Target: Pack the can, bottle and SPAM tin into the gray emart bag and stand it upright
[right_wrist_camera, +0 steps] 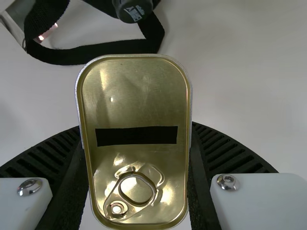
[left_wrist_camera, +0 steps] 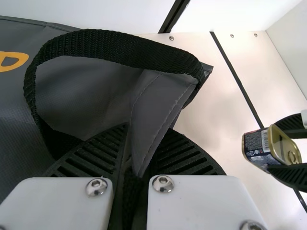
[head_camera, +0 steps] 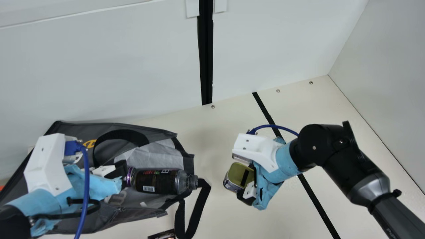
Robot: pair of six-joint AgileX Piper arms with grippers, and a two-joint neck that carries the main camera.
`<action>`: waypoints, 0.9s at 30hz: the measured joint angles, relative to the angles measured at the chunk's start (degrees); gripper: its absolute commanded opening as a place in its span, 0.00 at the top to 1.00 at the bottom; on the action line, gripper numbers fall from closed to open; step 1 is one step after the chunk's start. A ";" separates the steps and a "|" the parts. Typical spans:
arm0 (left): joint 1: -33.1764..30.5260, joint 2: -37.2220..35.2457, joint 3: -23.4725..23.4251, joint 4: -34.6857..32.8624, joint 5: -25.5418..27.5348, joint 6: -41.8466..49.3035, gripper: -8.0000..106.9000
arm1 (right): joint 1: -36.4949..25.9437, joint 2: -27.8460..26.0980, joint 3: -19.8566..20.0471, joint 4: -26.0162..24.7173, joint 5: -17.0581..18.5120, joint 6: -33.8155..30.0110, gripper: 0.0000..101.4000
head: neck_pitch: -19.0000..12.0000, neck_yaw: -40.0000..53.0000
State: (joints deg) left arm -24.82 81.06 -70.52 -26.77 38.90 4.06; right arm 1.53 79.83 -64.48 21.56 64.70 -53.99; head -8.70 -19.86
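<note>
Gray emart bag (head_camera: 78, 128): left of the frame, lying flat on the table (head_camera: 219, 215), mouth toward the right; requirement to stand upright unmet.
Upper strap (head_camera: 121, 134): looped over the bag, beside the left grip.
Left pincer (left_wrist_camera: 146, 134): clenched on a fold of the bag's edge. Risk: fabric is thin; a poor bite could slip and let the mouth fall closed.
Bottle (head_camera: 159, 181): lower left of centre, on its side at the mouth, cap pointing right beyond the rim. Depth of its base inside cannot be determined. Risk: lifting the edge unevenly could roll it out.
Dark item (head_camera: 163, 234): lower edge, cut off by the frame; identity cannot be confirmed.
Lower strap (head_camera: 196, 214): trailing right of the mouth, near the cap. Risk: could snag the incoming tin.
SPAM tin (head_camera: 239, 173): right of centre, outside the bag, between the fingers of the right arm. Risk: likely to strike the cap if brought straight in, as the bottle occupies the entrance.
Right pincer (right_wrist_camera: 136, 132): grasping the tin by its sides. Risk: smooth metal may twist on contact.
Can: location cannot be established.
</note>
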 measured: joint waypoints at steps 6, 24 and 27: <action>0.00 0.00 0.00 0.00 0.00 0.00 1.00 | 2.35 0.18 0.57 1.92 -0.81 -0.11 1.00 | 0.00 -0.09; 0.00 0.00 0.00 0.00 0.00 0.00 1.00 | 5.32 1.50 2.80 15.73 -6.75 -5.95 1.00 | 0.00 -0.09; 0.00 0.00 0.00 0.00 0.00 0.00 1.00 | 5.77 2.03 3.15 17.99 -7.51 -7.13 1.00 | 0.00 0.00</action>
State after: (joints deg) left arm -24.82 81.06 -70.52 -26.77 38.90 4.06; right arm 7.30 81.86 -61.34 39.55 57.19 -61.12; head -8.70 -19.86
